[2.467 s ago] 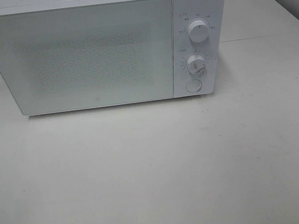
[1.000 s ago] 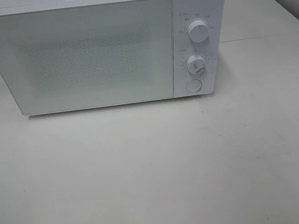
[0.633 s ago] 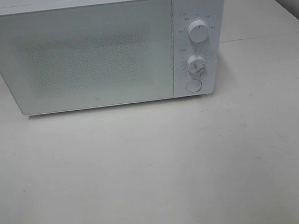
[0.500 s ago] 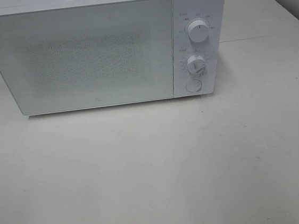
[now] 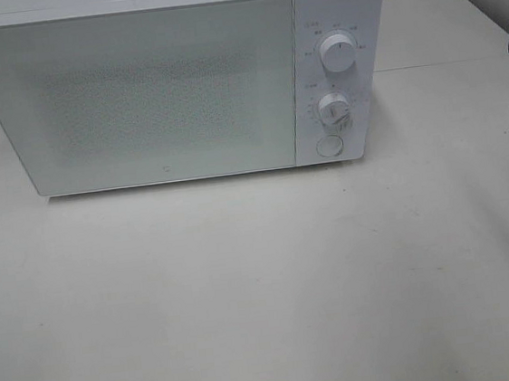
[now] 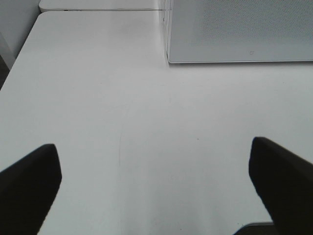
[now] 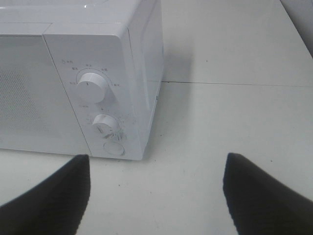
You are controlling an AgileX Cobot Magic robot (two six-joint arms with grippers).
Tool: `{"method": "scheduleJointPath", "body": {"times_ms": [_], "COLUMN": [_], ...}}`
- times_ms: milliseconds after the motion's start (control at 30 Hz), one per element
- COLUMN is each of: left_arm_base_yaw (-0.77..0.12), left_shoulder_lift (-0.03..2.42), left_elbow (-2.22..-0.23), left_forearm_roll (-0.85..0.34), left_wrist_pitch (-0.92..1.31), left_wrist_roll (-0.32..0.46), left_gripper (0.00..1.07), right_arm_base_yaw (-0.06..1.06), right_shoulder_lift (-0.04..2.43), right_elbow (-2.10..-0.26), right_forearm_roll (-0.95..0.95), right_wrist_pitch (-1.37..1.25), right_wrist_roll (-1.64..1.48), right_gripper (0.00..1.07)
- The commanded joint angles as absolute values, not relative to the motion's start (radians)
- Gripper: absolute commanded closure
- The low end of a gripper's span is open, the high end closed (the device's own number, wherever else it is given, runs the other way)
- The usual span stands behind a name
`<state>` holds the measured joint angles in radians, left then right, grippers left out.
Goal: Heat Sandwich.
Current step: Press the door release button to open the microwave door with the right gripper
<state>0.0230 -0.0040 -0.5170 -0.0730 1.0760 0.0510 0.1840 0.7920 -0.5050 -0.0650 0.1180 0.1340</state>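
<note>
Your left gripper [image 6: 151, 147]: jaws spread wide, empty, high above the table, well back from the microwave's [image 6: 234, 29] left front corner. Your right gripper [image 7: 157, 156]: jaws wide, empty, facing its dial end.

White microwave [image 5: 149, 92] (door shut), white table [image 5: 265, 289]

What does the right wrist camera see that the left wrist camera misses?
Right wrist only: the upper dial, lower dial and round button, plus the right gripper, open and empty. Left wrist only: the door's lower corner farthest from the dials, and the left gripper, open and empty. Both: the white microwave and the white table.
</note>
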Motion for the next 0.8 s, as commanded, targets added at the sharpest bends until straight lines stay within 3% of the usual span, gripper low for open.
{"method": "scheduleJointPath", "body": {"times_ms": [33, 800], "left_arm_base_yaw": [0.025, 0.025], "left_shoulder_lift": [-0.01, -0.01], "left_elbow": [-0.516, -0.516], "left_forearm_roll": [-0.08, -0.08], "left_wrist_pitch": [1.067, 1.067], "left_wrist_roll": [0.049, 0.049], "left_gripper": [0.07, 0.07], "right_arm_base_yaw": [0.176, 0.179], "right_shoulder_lift": [0.843, 1.148], "right_elbow": [-0.503, -0.439], "right_forearm_roll": [-0.067, -0.118], "right_wrist_pitch": [0.03, -0.508], "right_wrist_roll": [0.127, 0.127], "right_gripper": [0.34, 0.34]}}
